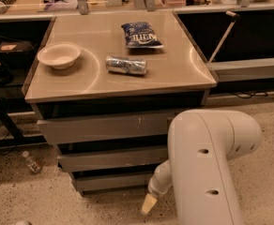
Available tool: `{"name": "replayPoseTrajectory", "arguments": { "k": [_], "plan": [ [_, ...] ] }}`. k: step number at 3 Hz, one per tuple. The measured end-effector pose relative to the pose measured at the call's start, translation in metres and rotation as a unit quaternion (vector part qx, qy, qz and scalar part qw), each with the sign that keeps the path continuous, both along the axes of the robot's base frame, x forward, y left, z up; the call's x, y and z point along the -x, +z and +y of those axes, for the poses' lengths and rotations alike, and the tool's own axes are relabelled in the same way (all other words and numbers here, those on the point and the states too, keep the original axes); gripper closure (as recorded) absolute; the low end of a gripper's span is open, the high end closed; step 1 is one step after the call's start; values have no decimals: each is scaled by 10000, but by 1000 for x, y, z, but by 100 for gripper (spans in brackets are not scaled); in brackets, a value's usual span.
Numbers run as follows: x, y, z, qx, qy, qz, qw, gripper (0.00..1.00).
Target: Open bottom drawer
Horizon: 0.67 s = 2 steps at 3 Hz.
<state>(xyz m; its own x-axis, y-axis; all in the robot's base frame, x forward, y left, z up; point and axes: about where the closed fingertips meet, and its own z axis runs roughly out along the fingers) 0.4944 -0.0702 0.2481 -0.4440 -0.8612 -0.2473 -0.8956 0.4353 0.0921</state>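
Camera view looks down on a grey metal cabinet, and the bottom drawer (110, 182) is the lowest of its three fronts, just above the floor (263, 125). Its plain slanted front sits set back under the one above and appears pushed in, with none of its inside showing.

The gripper (148, 204) hangs just in front of the drawer's right end and a little below its lower edge, its tan tip pointing down toward the floor. It seems to be clear of the drawer front and has hold of nothing that can be seen, though how far it is spread cannot be told from this angle. The white arm (207, 168) fills the lower right of the view and covers the right ends of all three fronts.

Above the bottom drawer is the middle drawer (110, 159), and above that the wide top drawer (104, 126) with small pale marks near its centre.

On the cabinet top (179, 69) stand three things well apart: a white bowl (58, 55) at the left, a crushed can (126, 65) lying on its side near the middle, and a blue chip bag (141, 35) toward the back.

A small bottle (32, 162) lies on the floor left of the cabinet — near the drawers' left side.
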Motion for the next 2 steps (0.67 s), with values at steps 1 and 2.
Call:
{"name": "replayPoseTrajectory", "arguments": {
  "k": [1,2],
  "plan": [
    [-3,-7,1,-3,-22,6,10000,0],
    [-12,-18,5,-53,-120,-59,9999,0]
  ]
}}
